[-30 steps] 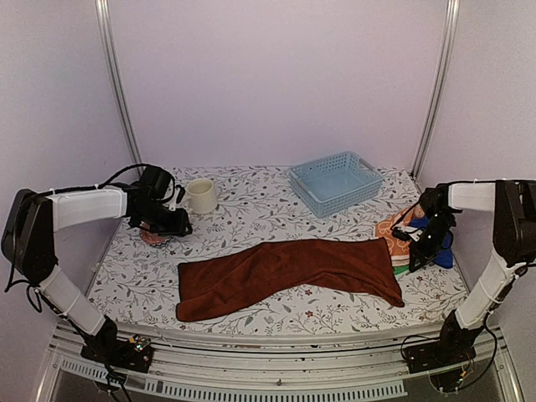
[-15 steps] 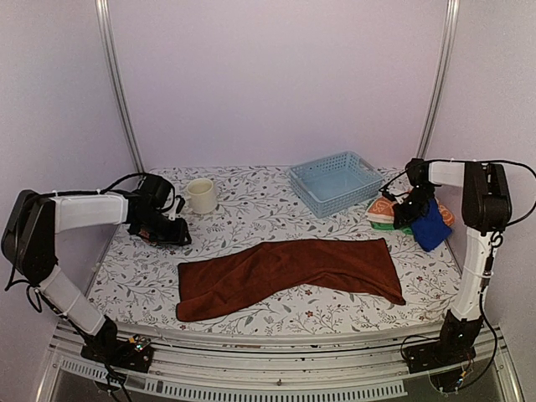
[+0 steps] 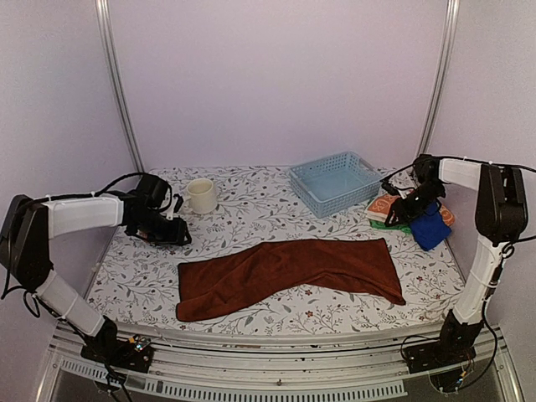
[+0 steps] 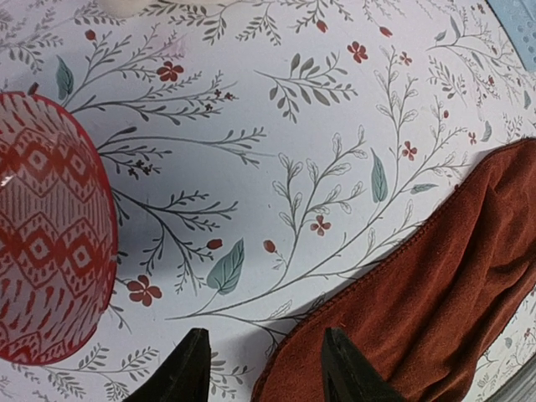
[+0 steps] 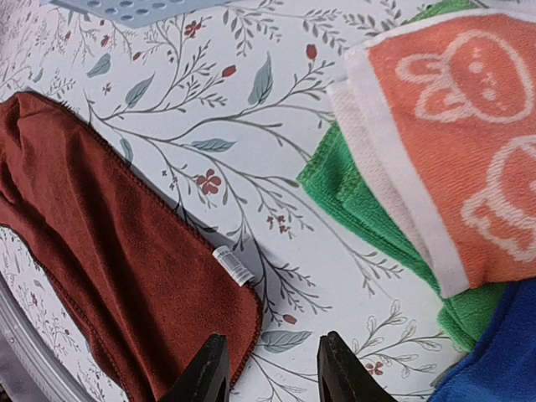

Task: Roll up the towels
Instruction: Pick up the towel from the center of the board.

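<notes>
A dark rust-brown towel (image 3: 285, 272) lies spread flat across the middle of the table. It also shows in the left wrist view (image 4: 452, 276) and in the right wrist view (image 5: 109, 251), with a white tag (image 5: 233, 265) at its corner. At the right lie an orange white-patterned towel (image 3: 383, 206) (image 5: 452, 126), a green towel (image 5: 368, 201) under it, and a royal-blue towel (image 3: 430, 228) (image 5: 494, 368). My left gripper (image 3: 172, 234) (image 4: 268, 377) is open and empty, just above the brown towel's left corner. My right gripper (image 3: 398, 213) (image 5: 272, 373) is open and empty, over bare table between the brown towel's corner and the pile.
A pale blue lattice basket (image 3: 335, 182) stands at the back right. A cream mug (image 3: 201, 195) stands at the back left. A red patterned bowl (image 4: 50, 226) sits beside my left gripper. Walls close in the left, back and right sides.
My right arm has swung toward the back, and the orange, green and blue towels now lie farther back. My left arm has barely shifted. The brown towel has not moved.
</notes>
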